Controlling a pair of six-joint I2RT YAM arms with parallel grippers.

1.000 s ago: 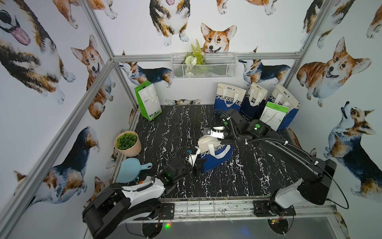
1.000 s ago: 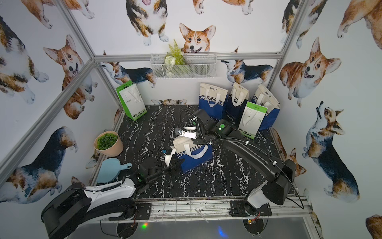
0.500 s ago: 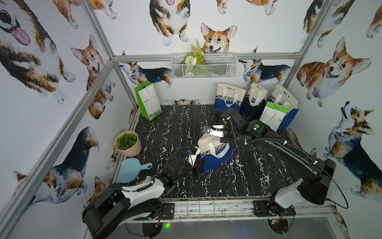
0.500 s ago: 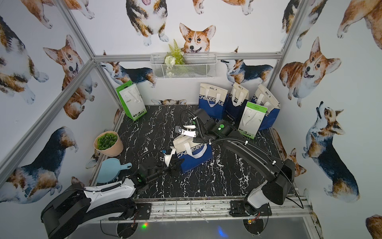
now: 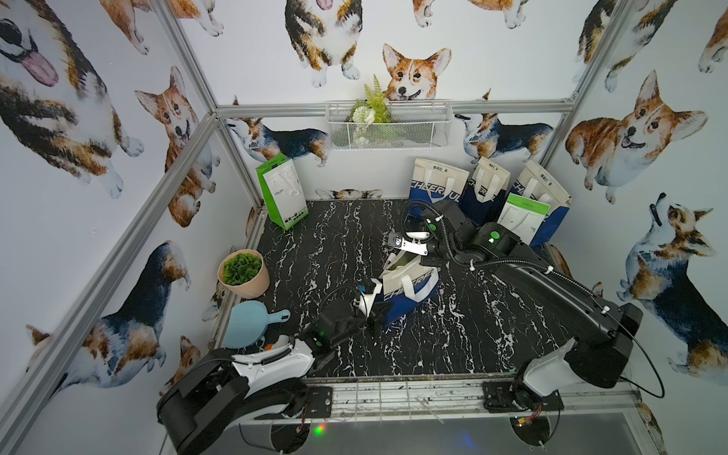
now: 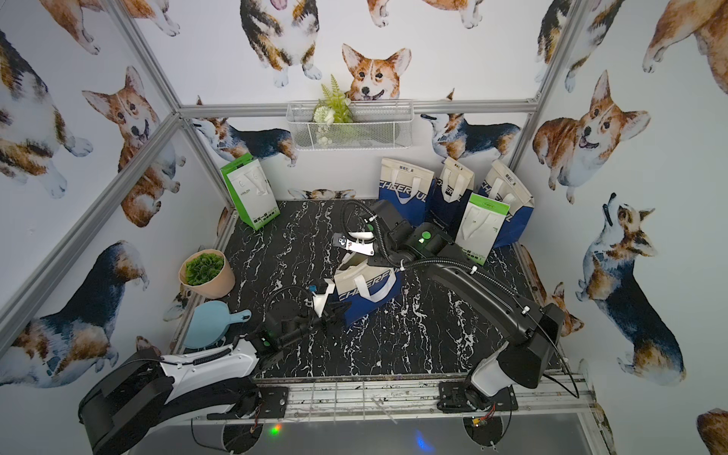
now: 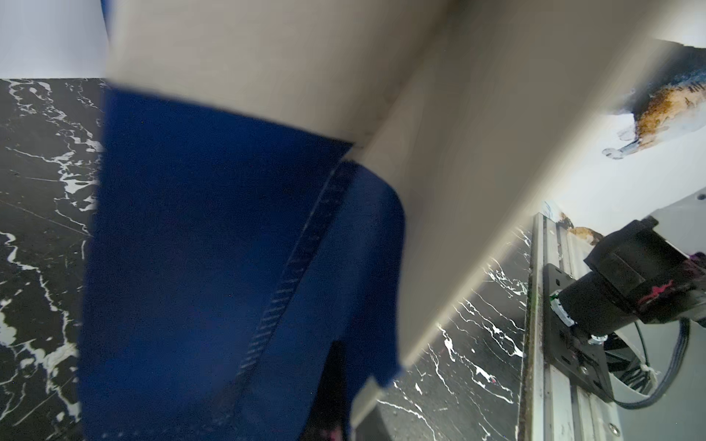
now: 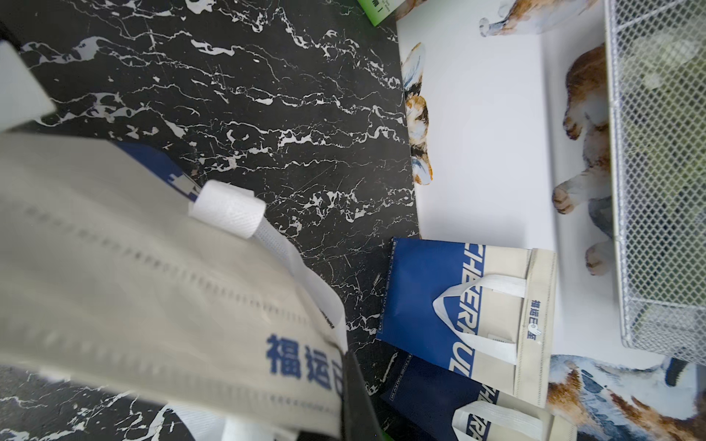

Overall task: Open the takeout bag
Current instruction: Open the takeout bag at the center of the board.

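The takeout bag (image 5: pixel 409 285) (image 6: pixel 368 289), blue below and beige above with white handles, stands tilted in the middle of the black marble table. My left gripper (image 5: pixel 379 312) (image 6: pixel 334 314) is shut on the bag's blue lower corner on the near left. In the left wrist view the blue cloth (image 7: pixel 210 248) wraps around a dark finger (image 7: pixel 331 385). My right gripper (image 5: pixel 422 260) (image 6: pixel 373 259) reaches in from the back right and is shut on the beige top rim (image 8: pixel 153 267). One finger (image 8: pixel 355 397) presses against the printed edge. The bag's mouth is only slightly parted.
Three blue-and-beige bags (image 5: pixel 437 189) and a green-and-white one (image 5: pixel 522 216) lean on the back wall at the right. Another green bag (image 5: pixel 281 193) stands at the back left. A potted plant (image 5: pixel 243 273) and a blue scoop (image 5: pixel 252 323) sit at the left edge. A wire basket (image 5: pixel 388 126) hangs above.
The right gripper's jaws have closed on the bag's top rim. Both arms and the bag stay almost where they were.
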